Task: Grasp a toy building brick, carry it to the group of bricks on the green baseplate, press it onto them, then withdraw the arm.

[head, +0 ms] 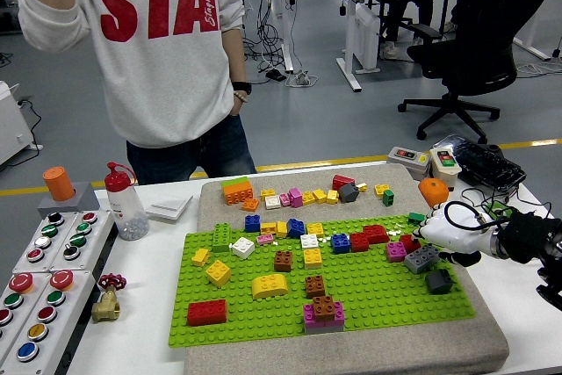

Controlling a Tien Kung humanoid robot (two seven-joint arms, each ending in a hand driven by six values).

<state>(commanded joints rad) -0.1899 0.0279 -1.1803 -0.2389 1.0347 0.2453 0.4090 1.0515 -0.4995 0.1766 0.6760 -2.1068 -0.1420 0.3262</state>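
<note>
The green baseplate (378, 292) lies on a beige mat and carries several scattered bricks, with a magenta and brown stack (323, 312) at its front. My right hand (430, 234), white with a black forearm, reaches in from the right at the plate's right edge. Its fingers are loosely curved and hold nothing that I can see. Its fingertips are right beside a red brick (410, 241), just above a grey brick (422, 258). A small green brick (415, 217) lies just behind the hand. The left arm is out of view.
A person in a grey sweatshirt (167, 41) stands at the table's far side, hands off the table. Loose bricks (299, 195) lie on the mat behind the plate. An orange object (433, 191) and switch boxes (413, 160) stand back right. A button panel (44, 287), bottle (126, 202) and brass valve (107, 300) are at left.
</note>
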